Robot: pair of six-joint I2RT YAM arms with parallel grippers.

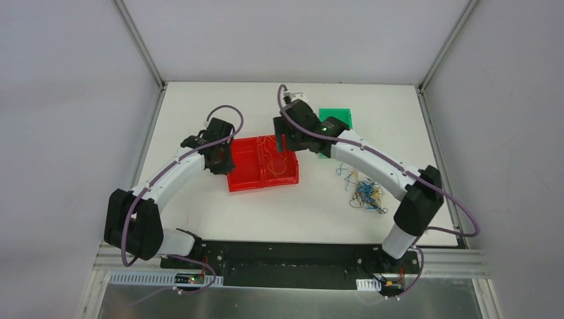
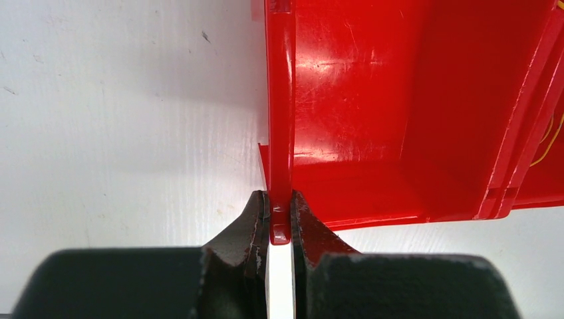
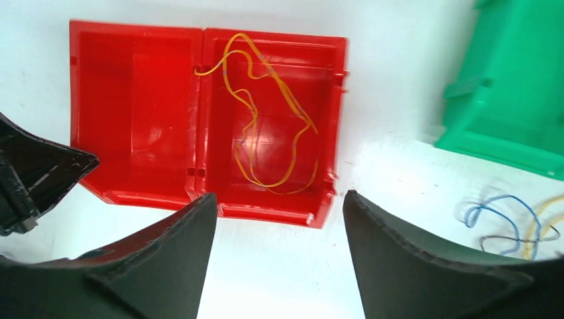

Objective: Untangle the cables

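A loose tangle of blue, yellow and black cables (image 1: 364, 193) lies on the white table to the right of the red bin (image 1: 245, 165). A few orange-yellow cables (image 3: 266, 119) lie curled in the bin's right compartment; its left compartment holds nothing. My left gripper (image 2: 281, 222) is shut on the end of the red bin's left wall (image 2: 281, 100). My right gripper (image 3: 279, 196) hangs open above the bin's far right corner, with nothing between its fingers. A few loose blue, black and yellow cables (image 3: 505, 222) show at the right of the right wrist view.
A green bin (image 1: 334, 123) stands at the back, right of the red bin and partly under my right arm. White walls close the table at the back and both sides. My left gripper's fingers (image 3: 33, 173) show beside the red bin's left end.
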